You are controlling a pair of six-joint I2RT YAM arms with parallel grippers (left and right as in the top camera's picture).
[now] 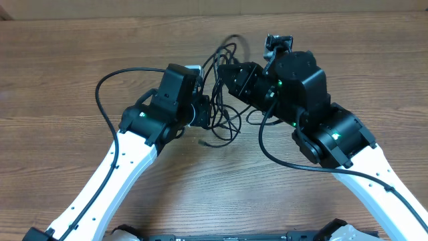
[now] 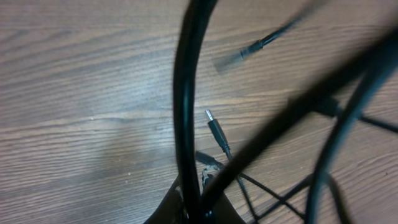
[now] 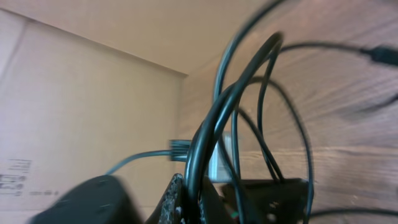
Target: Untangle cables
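Cables (image 1: 217,100), tangled, on wood tbl (image 1: 60,60)

It looks like a robot lab: white robot arms (image 1: 127,167) at a wooden table (image 1: 53,67), with a cardboard box (image 3: 74,106) past the right gripper (image 3: 186,196).

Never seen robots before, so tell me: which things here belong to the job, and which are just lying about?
Job: thin black cables, left gripper and right gripper, both shut on them.
Just there: wooden table, cardboard, the arms' own thicker cables.
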